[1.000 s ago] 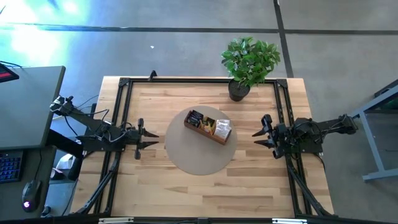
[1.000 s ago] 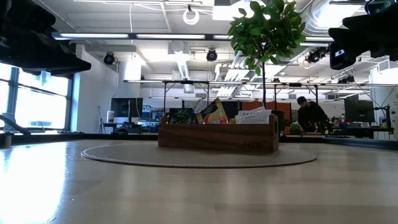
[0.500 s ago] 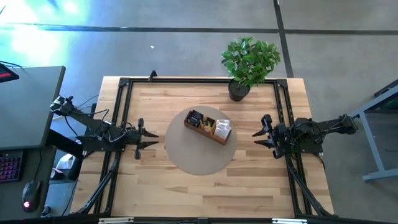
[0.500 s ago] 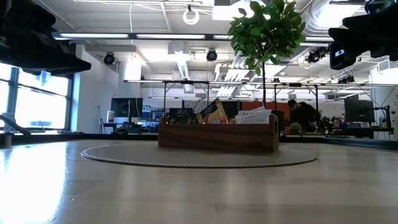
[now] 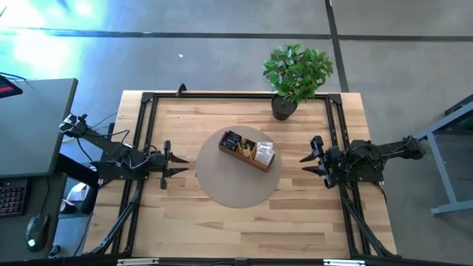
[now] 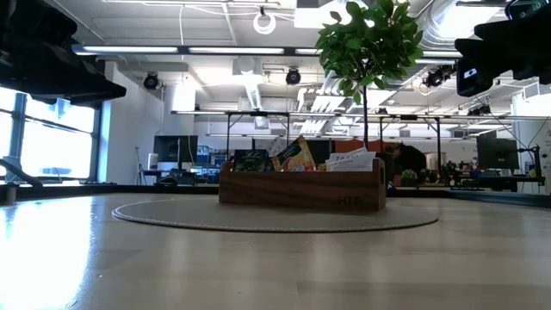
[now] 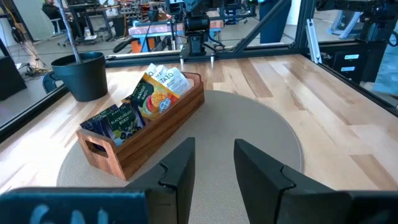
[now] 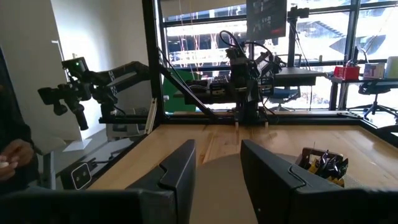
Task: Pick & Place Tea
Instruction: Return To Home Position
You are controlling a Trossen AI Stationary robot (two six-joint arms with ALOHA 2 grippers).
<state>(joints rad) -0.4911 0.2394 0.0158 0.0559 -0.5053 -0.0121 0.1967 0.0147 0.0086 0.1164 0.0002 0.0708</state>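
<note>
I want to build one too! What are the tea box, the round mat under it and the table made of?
The box looks like smooth brown wood; grain streaks show on its side. The round mat looks matte and greyish-tan, maybe felt or cork. The table looks like pale wooden planks, faintly shiny, with strip seams showing.

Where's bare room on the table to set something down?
Free: the round mat on the side of the wooden tray away from the potted plant, and the bare table strip beyond it. Crowded: the tray packed with tea bags, the plant's corner, and where the open left gripper and right gripper flank the mat.
</note>
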